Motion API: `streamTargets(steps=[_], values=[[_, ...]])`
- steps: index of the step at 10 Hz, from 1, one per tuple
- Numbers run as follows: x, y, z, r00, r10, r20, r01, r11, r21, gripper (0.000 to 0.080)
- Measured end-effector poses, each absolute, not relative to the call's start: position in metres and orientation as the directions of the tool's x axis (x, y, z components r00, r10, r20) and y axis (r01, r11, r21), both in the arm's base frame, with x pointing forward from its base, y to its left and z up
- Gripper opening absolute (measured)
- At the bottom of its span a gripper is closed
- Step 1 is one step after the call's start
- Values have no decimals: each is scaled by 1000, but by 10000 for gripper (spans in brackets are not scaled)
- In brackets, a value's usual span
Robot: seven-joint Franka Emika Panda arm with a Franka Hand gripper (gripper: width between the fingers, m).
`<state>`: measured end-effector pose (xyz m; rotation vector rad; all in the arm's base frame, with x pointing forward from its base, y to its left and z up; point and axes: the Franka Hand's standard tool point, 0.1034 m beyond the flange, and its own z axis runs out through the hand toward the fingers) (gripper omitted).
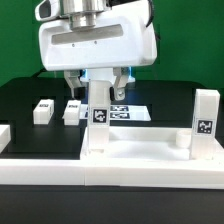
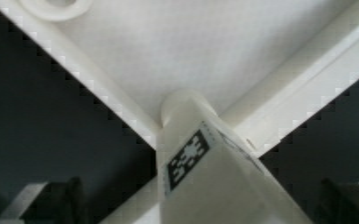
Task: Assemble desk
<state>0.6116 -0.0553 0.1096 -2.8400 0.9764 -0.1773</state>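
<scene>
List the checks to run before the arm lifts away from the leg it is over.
1. Gripper open: ok, the jaws stand wider than the leg between them.
2. Near leg upright on the desk top: ok.
3. Near leg fully seated in its corner: cannot tell, neither view shows the joint clearly.
4. Second leg upright at the exterior view's right end of the top: ok.
5. Two loose legs lying on the table behind the top, apart from each other: ok.
</scene>
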Motion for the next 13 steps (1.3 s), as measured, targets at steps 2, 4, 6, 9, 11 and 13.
streamTargets(steps=[2, 4, 6, 9, 11, 13], values=[[616, -55, 113, 935, -332, 122, -320, -941, -105, 649], [618, -41, 109, 995, -40, 90, -36, -998, -48, 649], [619, -45, 109, 993, -66, 98, -62, -997, -48, 649], [619, -45, 109, 972, -215, 90, -210, -976, -65, 410], [619, -47, 109, 923, -378, 78, -372, -925, -78, 293], [620, -48, 108, 755, -655, 23, -651, -754, -94, 291]])
